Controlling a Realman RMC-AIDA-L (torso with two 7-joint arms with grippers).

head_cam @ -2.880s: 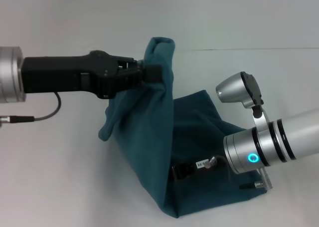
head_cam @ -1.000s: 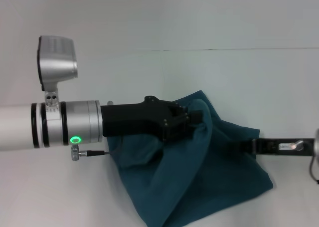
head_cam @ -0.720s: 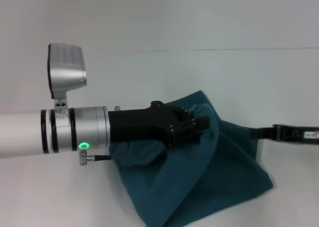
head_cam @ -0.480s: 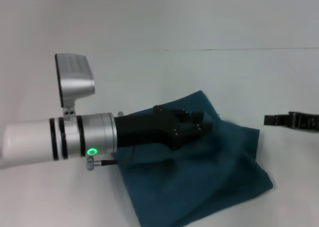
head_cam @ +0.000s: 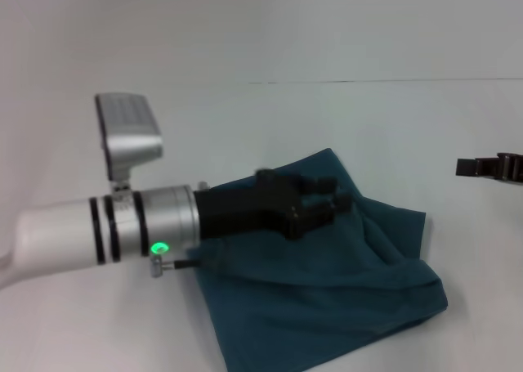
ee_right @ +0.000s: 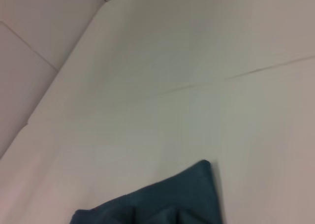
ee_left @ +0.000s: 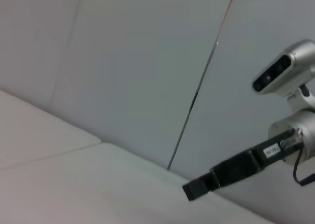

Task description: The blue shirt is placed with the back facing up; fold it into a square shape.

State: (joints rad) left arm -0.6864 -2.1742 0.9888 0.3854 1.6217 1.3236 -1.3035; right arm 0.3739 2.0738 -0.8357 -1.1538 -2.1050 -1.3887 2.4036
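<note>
Lying folded at 5 o'clock, blue shirt (head_cam: pixel 327 298) — left gripper (head_cam: pixel 339 194) above it, fingers parted, empty; right gripper (head_cam: pixel 466 167) at 3 o'clock — aperture unclear.

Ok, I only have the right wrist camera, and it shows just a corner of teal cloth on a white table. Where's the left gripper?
Observer: The left gripper hovers over the middle of the dark teal-blue cotton shirt, jaws apart, apparently gripping no cloth.
Operator: And the right gripper?
Observer: The right gripper is off the shirt, above bare white table on the shirt's right side.
Operator: Is the shirt square?
Observer: Not neatly. It lies in a rumpled, roughly four-cornered bundle, with a raised crease across its right half.
</note>
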